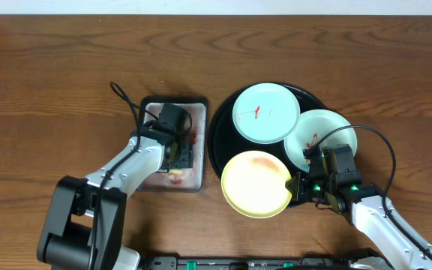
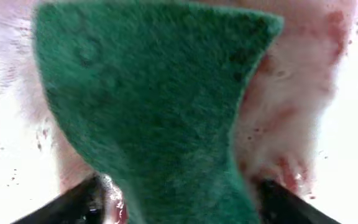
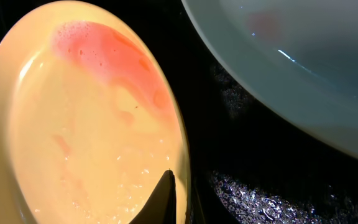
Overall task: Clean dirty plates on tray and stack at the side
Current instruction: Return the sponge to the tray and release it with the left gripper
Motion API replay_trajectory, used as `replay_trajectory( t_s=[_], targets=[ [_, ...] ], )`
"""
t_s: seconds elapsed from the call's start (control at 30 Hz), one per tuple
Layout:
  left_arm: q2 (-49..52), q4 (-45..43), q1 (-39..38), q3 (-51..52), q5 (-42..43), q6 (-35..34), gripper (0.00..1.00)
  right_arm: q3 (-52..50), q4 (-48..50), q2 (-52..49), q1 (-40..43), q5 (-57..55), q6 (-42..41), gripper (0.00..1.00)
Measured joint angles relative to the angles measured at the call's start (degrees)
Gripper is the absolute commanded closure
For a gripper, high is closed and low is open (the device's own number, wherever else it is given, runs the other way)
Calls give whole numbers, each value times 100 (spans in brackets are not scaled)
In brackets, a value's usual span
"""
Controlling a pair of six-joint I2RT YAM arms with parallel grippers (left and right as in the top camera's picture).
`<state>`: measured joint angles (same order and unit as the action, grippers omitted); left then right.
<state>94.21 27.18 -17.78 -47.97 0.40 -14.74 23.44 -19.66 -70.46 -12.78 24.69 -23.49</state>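
Observation:
The black tray (image 1: 220, 139) holds three plates. One mint-green plate (image 1: 266, 112) with red smears lies at its back, a second mint-green plate (image 1: 322, 135) with red marks at its right, and the yellow plate (image 1: 253, 184) overhangs its front rim. My right gripper (image 1: 300, 185) is shut on the yellow plate's right rim. In the right wrist view the yellow plate (image 3: 92, 137) is wet with a pink smear, one finger (image 3: 180, 199) lies over its rim, and a mint plate (image 3: 291, 62) is beside it. My left gripper (image 1: 177, 154) is opening around the teal sponge (image 2: 154, 93).
The rectangular grey metal tray (image 1: 172, 99) lies left of the black tray, under my left gripper, wet and stained red (image 2: 291, 106). The black tray floor (image 3: 247, 149) is wet. Brown wooden table (image 1: 51, 90) all around.

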Motion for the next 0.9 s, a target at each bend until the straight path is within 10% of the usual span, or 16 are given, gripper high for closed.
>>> replay_trajectory(
  t_s=[0.57,0.83,0.9],
  targets=[
    [-13,-942,0,0,-509,24,23,-2,9,0,0,2,0,92],
    [107,-1080,-2,0,-529,83,91,-2,7,0,0,2,0,92],
    [107,-1088,0,0,-529,118,93,-2,9,0,0,2,0,92]
  ],
)
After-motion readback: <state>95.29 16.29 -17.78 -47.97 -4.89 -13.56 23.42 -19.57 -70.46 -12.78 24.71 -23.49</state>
